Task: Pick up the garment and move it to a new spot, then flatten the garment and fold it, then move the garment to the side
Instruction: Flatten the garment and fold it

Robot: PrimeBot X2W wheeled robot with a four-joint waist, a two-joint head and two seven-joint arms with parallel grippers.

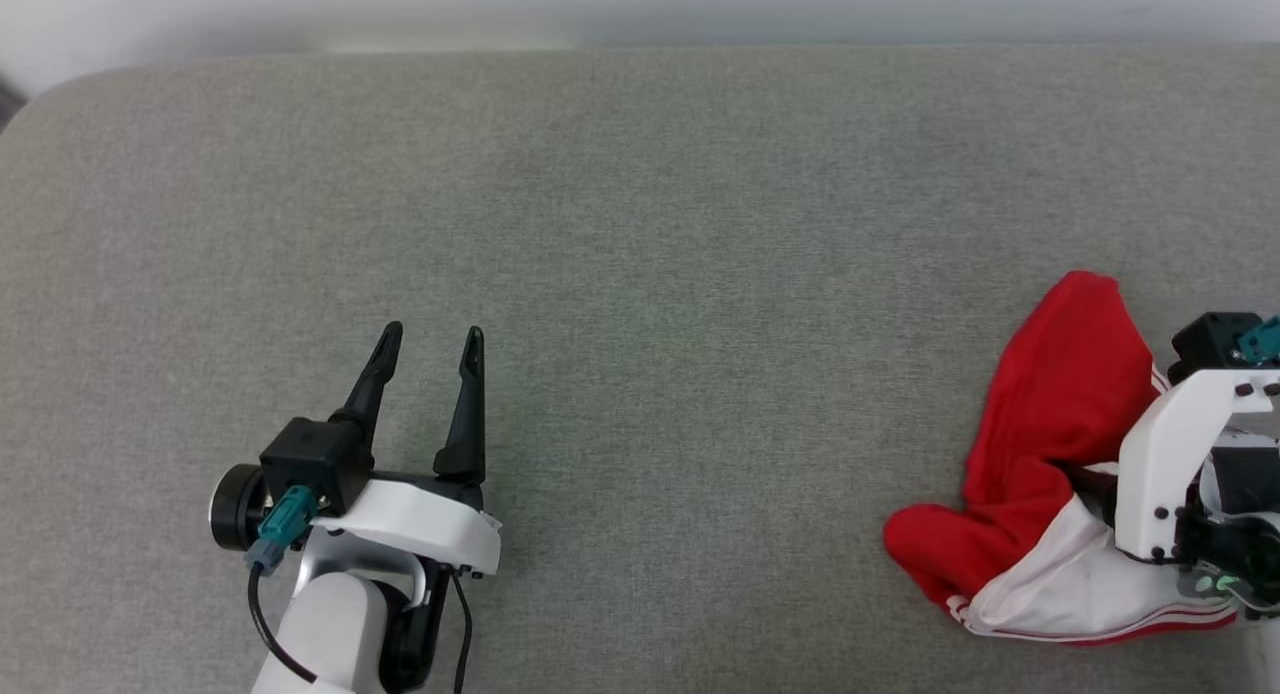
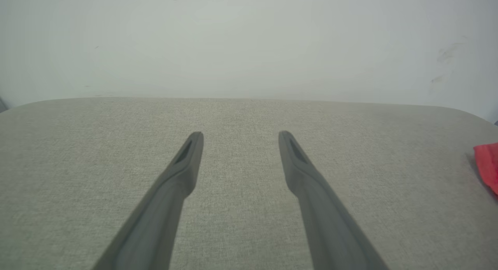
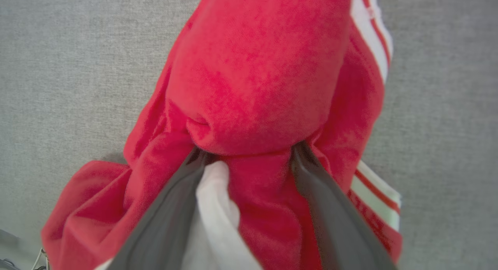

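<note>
The garment (image 1: 1050,404), a red T-shirt with a white sleeve and thin red-and-white stripes, lies crumpled at the right edge of the grey cloth surface (image 1: 640,224). My right arm's white wrist (image 1: 1165,474) stands over its right part. In the right wrist view, my right gripper (image 3: 247,153) is open and pushed into the garment (image 3: 253,67); red and white cloth sits between its fingers (image 3: 163,215), and a fold covers their tips. My left gripper (image 1: 432,332) is open at the lower left, empty, far from the shirt. The left wrist view shows that gripper (image 2: 241,135) and a red corner of the garment (image 2: 488,165).
The grey surface has a rounded far left corner (image 1: 60,94) and ends at a pale wall (image 1: 640,4) behind. A wide stretch of it lies between the two grippers. The garment sits close to the surface's right side.
</note>
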